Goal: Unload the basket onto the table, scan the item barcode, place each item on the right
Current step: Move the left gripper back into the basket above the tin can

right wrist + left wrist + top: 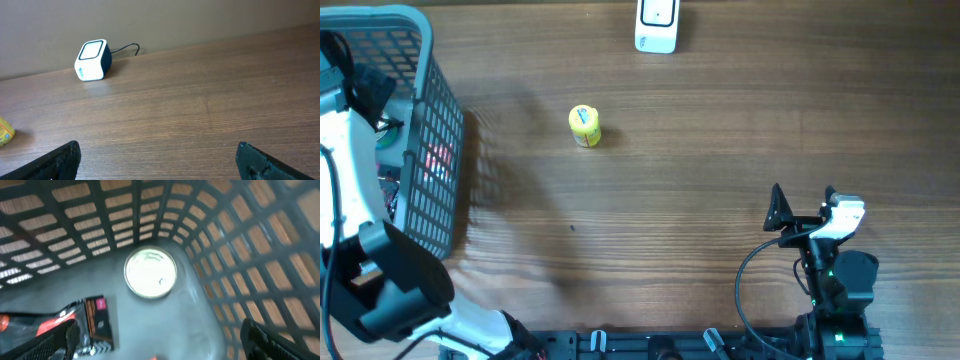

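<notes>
The left pincer (159,332) is spread wide open inside the grey mesh basket (440,150), which stands at the left edge of the wooden surface (720,150). Nothing is gripped between its dark fingers (50,345). On the basket floor, ahead of the fingertips, a round tin with a pale, shiny lid (150,273) is seen close to the curved corner wall. A crinkled red-and-black packet (94,322) lies nearer the left finger, apart from the tin.

To the right of the basket, well clear of it, a small yellow container (584,126) rests on the open surface; whether it stands or lies cannot be told. Further right, at the far edge of the surface, the white scanner (656,25) with dark sides is placed, and a black cable (125,48) is seen leading away behind it.

At the near right of the surface, the right pincer (805,203) is likewise opened wide and empty, directed toward the far edge. It is kept well apart from both the scanner and the yellow container.
</notes>
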`<state>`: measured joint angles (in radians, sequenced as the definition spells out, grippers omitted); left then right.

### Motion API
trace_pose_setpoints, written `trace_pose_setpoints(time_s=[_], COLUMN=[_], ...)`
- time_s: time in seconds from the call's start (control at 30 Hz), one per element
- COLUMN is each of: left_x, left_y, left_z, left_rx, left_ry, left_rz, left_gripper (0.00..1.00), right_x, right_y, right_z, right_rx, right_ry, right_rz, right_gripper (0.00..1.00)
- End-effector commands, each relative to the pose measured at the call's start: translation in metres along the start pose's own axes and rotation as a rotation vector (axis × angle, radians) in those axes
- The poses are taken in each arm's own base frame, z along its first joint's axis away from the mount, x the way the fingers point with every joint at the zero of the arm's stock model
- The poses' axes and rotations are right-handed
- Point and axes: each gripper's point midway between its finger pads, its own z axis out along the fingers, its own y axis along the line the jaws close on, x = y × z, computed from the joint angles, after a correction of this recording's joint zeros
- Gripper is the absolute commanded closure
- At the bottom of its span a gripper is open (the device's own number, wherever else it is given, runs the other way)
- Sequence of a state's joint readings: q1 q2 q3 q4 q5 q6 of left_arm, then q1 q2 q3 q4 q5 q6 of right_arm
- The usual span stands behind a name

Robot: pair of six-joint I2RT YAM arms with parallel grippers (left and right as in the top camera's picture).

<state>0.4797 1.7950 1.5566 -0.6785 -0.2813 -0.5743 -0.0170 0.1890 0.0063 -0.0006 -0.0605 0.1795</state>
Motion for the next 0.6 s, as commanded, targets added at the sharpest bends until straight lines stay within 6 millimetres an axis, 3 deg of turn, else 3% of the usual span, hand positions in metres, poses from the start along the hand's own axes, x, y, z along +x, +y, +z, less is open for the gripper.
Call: trace_pose_setpoints(time_s=[0.0,0.17,0.57], left_x=[-0.004,0.006,0.016], left_y=[0.015,0.026,0.009], left_z=[0.026,0.062,0.098], left_rx=[-0.008,-0.027,0.007], left_ry=[0.028,0.075,0.063], left_rz=[-0.059,-0.072,-0.035], left_gripper=[0.00,0.00,0.01], right_x=[0.002,0.006,0.007], right_y=[0.001,0.000,0.000], right_z=[0.001,0.002,0.002], right_rx=[-0.010,-0.007,-0.006], right_ry=[0.009,0.028,0.030], right_rz=[0.008,0.009,0.009], right_gripper=[0.00,0.00,0.00])
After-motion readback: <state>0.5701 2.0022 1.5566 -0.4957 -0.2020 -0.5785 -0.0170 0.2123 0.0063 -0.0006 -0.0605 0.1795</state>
